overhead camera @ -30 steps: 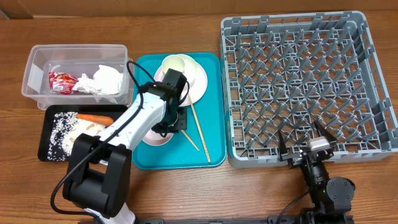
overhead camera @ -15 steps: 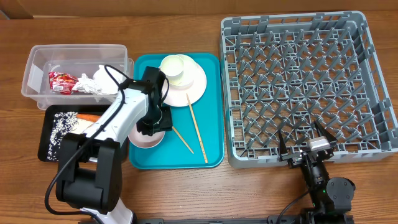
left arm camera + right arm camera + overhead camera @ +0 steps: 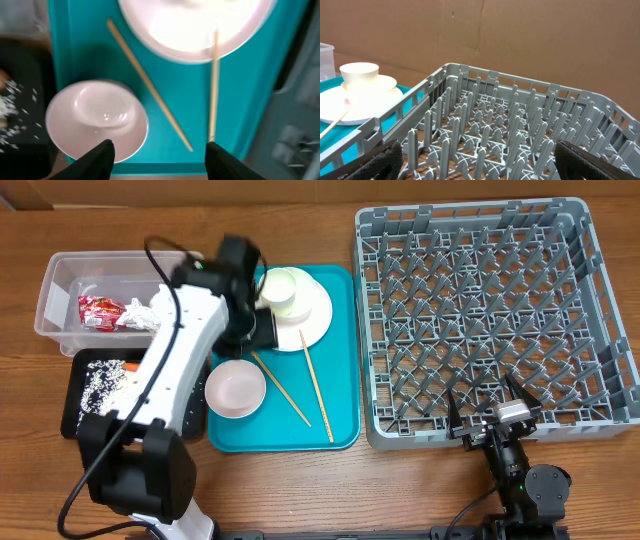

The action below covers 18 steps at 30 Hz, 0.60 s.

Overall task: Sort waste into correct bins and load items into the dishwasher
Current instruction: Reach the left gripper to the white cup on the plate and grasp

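My left gripper hangs open and empty over the teal tray, above the bowl and chopsticks. The small white bowl sits upright at the tray's front left corner. Two chopsticks lie loose on the tray, one resting its end on the white plate. A white cup stands on that plate. The grey dish rack holds nothing. My right gripper is open at the rack's front edge.
The clear tub at the back left holds a red wrapper and crumpled white paper. In front of it the black tray holds rice grains and a carrot.
My left gripper has opened and let go of the bowl, which now rests on the tray. The arm has risen and swung back towards the plate and the tub. The right arm is still.
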Motion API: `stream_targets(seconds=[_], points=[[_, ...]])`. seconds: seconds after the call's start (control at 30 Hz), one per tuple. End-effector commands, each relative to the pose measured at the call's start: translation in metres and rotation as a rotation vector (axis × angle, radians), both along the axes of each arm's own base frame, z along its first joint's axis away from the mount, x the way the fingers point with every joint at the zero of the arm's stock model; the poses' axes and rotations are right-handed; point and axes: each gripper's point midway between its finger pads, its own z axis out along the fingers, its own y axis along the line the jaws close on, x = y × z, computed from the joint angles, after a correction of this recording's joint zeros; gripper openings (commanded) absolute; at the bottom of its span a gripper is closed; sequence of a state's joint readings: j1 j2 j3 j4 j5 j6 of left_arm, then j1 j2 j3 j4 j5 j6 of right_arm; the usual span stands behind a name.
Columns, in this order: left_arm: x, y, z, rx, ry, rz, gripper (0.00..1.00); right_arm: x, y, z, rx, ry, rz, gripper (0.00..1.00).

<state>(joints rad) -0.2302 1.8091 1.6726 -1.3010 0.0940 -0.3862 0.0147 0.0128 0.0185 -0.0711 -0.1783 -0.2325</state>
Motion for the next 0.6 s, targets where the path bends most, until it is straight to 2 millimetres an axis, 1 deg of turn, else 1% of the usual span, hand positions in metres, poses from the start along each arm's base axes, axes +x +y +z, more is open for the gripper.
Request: stream_targets(seconds=[0.0, 0.03, 0.1, 0.17, 0.2, 0.23, 0.3, 0.33, 0.37, 0.4, 0.57], points=[[0.019, -0.007, 0.049, -0.037, -0.113, -0.013, 0.61, 0.000, 0.000, -0.002, 0.007, -0.002, -0.002, 1.00], [0.021, -0.008, 0.061, -0.042, -0.137, -0.013, 0.61, 0.000, 0.000, -0.002, 0.007, -0.002, -0.002, 1.00], [0.025, -0.009, 0.080, -0.052, -0.178, -0.013, 0.64, 0.000, 0.000, -0.002, 0.007, -0.002, -0.002, 1.00], [0.028, -0.009, 0.093, -0.059, -0.210, -0.013, 0.88, 0.000, 0.001, -0.002, 0.008, -0.002, 0.003, 1.00], [0.030, -0.010, 0.097, -0.062, -0.222, -0.013, 0.96, -0.001, 0.004, -0.001, 0.008, -0.006, 0.019, 1.00], [0.030, -0.010, 0.098, -0.063, -0.226, -0.013, 1.00, -0.001, 0.006, 0.000, 0.008, -0.007, 0.036, 1.00], [0.030, -0.010, 0.098, -0.062, -0.224, -0.013, 1.00, -0.003, 0.013, 0.001, 0.009, -0.015, 0.078, 1.00], [0.028, -0.009, 0.096, -0.060, -0.216, -0.013, 1.00, -0.006, 0.021, 0.003, 0.023, -0.019, 0.126, 1.00], [0.027, -0.009, 0.096, -0.056, -0.210, -0.013, 1.00, -0.007, 0.024, 0.005, 0.059, -0.017, 0.143, 1.00], [0.026, -0.008, 0.095, -0.054, -0.207, -0.012, 1.00, -0.007, 0.024, 0.007, 0.108, -0.007, 0.142, 1.00], [0.028, -0.009, 0.096, -0.055, -0.214, -0.012, 1.00, -0.008, 0.024, 0.015, 0.236, 0.005, 0.150, 1.00]])
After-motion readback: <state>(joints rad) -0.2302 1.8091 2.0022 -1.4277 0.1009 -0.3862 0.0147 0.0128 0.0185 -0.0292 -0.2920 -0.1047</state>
